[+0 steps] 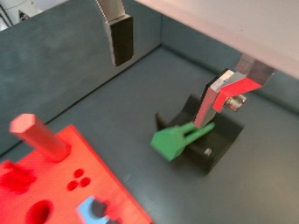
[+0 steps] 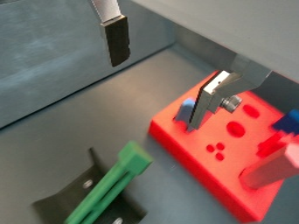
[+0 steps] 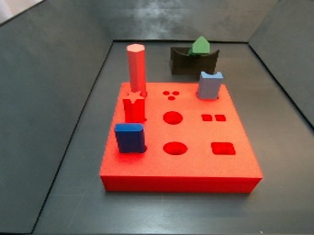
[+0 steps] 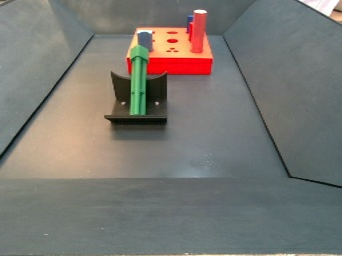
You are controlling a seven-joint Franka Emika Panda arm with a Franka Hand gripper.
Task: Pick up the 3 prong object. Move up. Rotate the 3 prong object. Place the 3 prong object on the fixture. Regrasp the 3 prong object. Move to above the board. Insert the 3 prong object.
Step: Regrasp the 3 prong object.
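While the slim green plastic 3 prong object (image 4: 138, 78) leans in the notch of the dark blocky fixture (image 4: 138, 106), the robot's two-finger gripper (image 1: 173, 63) hangs released and empty above it, its silver fingers (image 1: 121, 38) spread wide with nothing between the dark pads. The piece seems parked there so that it can be taken again at a better angle, so the regrasp looks like the step in hand. In both wrist views the green piece sits below the gripper, apart from it. The flat red board (image 3: 185, 170) lies just beyond the fixture, carrying a tall red cylinder (image 3: 135, 67) and two blue blocks (image 3: 128, 138); several round and square holes stay unfilled.
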